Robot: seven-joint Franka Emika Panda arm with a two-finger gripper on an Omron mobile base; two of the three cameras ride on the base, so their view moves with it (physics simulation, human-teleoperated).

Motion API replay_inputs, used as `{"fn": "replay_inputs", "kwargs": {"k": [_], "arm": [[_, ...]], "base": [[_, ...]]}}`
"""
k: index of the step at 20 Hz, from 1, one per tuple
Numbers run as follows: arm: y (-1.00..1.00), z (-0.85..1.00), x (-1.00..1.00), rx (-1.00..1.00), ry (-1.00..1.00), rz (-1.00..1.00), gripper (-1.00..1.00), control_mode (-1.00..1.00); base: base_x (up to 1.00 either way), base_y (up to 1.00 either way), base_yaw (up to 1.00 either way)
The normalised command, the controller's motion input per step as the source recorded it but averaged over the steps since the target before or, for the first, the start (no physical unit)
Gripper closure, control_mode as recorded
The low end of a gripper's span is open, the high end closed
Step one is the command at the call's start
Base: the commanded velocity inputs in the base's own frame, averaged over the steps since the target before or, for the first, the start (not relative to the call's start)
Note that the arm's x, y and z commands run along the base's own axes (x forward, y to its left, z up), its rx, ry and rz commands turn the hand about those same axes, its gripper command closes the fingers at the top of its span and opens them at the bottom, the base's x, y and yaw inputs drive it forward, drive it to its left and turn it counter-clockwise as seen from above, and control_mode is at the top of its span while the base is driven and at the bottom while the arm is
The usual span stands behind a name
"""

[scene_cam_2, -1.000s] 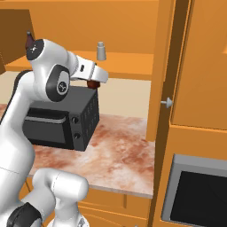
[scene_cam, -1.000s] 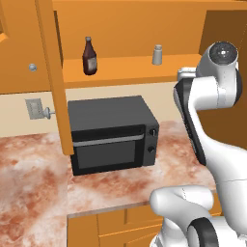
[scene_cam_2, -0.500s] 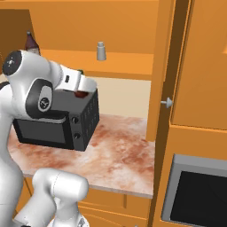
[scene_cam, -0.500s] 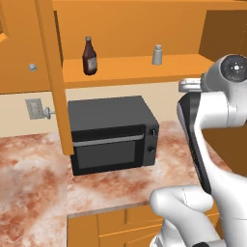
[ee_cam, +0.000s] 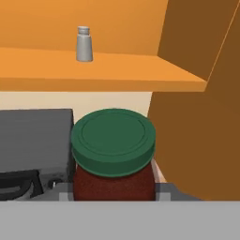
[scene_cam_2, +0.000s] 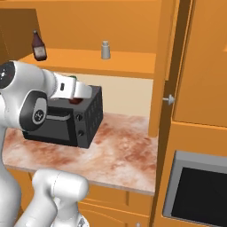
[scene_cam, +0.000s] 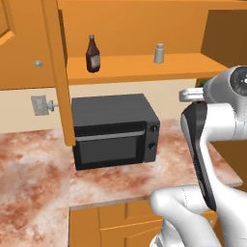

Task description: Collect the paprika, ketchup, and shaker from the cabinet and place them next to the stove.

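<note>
Paprika [ee_cam: 113,157] is in the pincer [scene_cam_2: 76,98]: in the hand view the squat brown jar with its green lid sits between the 2 fingertips, jaws narrowed onto the jar body below the lid. In the right base view a sliver of green lid and brown jar shows at the wrist end, level with the top of the microwave [scene_cam: 113,130] and overlapping its right end.

Handling, my judgement: the jar looks rigid, small and light, probably smooth-walled, so slip is the main worry, not crushing. Grip on the straight wall under the lid seems right; the lid overhangs the body a little and should act as a stop if the jar slides down.

Ketchup [scene_cam: 92,54] and shaker [scene_cam: 158,53] both stand upright on the cabinet [scene_cam: 140,67] shelf above the microwave, well apart from each other: ketchup over the microwave's left part, shaker over its right end. I would take the ketchup by its wide lower body, not the neck; it is tall and slim and may tip. The shaker looks light and round, so a mid-body pinch.

Arm pose: folded back, elbow high, forearm roughly level, hand pointing toward the cabinet, to the right of the microwave and above the counter [scene_cam: 34,164]. The stove is outside these views, so I cannot place the drop-off.
</note>
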Motion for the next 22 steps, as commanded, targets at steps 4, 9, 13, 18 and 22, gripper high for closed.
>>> {"fn": "replay_inputs", "kwargs": {"k": [4,9,13,18,22], "arm": [[0.00,0.00,0.00,0.00,0.00,0.00,1.00,1.00],[0.00,0.00,0.00,0.00,0.00,0.00,1.00,1.00],[0.00,0.00,0.00,0.00,0.00,0.00,1.00,1.00],[0.00,0.00,0.00,0.00,0.00,0.00,1.00,1.00],[0.00,0.00,0.00,0.00,0.00,0.00,1.00,1.00]], "base": [[-0.31,0.00,0.18],[-0.21,0.00,0.22],[-0.13,-0.03,0.24],[-0.11,-0.21,0.19],[-0.10,-0.26,0.13]]}}
